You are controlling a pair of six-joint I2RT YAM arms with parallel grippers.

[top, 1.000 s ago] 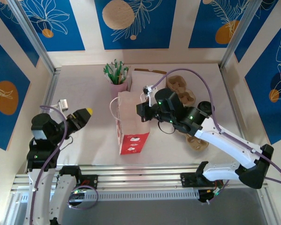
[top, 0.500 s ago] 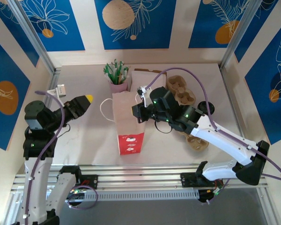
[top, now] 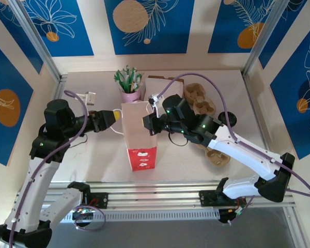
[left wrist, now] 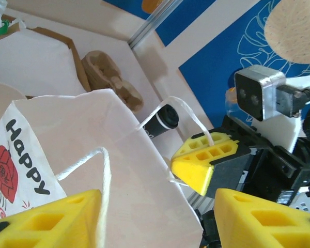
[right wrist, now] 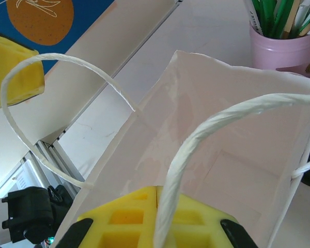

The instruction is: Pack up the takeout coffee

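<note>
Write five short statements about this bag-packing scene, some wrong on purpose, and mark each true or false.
1. The paper bag stands upright on the table. True.
2. The takeout coffee is already inside the bag. False: it sits on the table right of the bag, beyond the right arm.
3. The right gripper is shut on the bag's rim. True.
4. The left gripper is clamped shut. False: its fingers stand apart next to a bag handle.
5. The pink cup of green sticks stands between the bag and the arm bases. False: it stands behind the bag, toward the back wall.
</note>
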